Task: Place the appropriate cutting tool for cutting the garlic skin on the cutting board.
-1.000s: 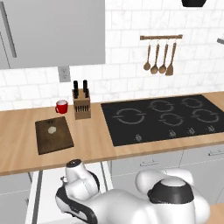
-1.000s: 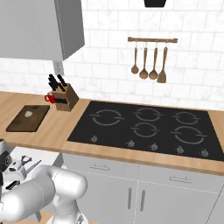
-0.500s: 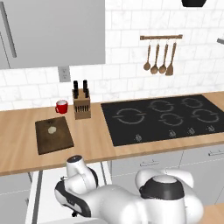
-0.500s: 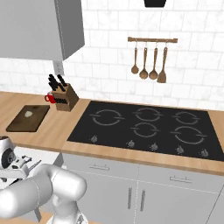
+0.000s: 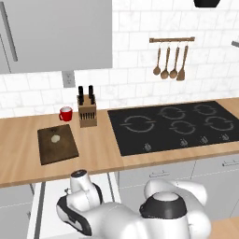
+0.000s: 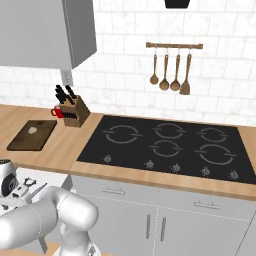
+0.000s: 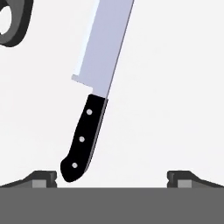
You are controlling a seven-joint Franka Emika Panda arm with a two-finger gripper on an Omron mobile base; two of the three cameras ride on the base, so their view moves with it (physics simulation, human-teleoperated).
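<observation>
The cutting tool [image 7: 83, 140], a knife with a black riveted handle and a silver blade, lies flat on a white drawer floor in the hand view. My gripper [image 7: 113, 178] hangs just above it, open wide, and the handle's butt lies close to the left fingertip [image 7: 43, 178]. Nothing is held. The cutting board [image 5: 60, 151] [image 6: 25, 140] lies on the counter at the left, with the garlic [image 5: 55, 138] [image 6: 33, 130] on it. My wrist [image 5: 80, 179] is down in front of the counter, below the board.
A dark peeler [image 7: 13, 22] lies beyond the knife in the same white drawer [image 5: 49, 203]. A knife block [image 5: 87, 112] and a red mug [image 5: 66, 114] stand behind the board. A black cooktop [image 5: 177, 126] fills the counter's right side, and wooden utensils [image 5: 170, 60] hang on the wall.
The arm's elbow has sunk and shifted a little to the left while the wrist stays low over the drawer. The jaws remain open.
</observation>
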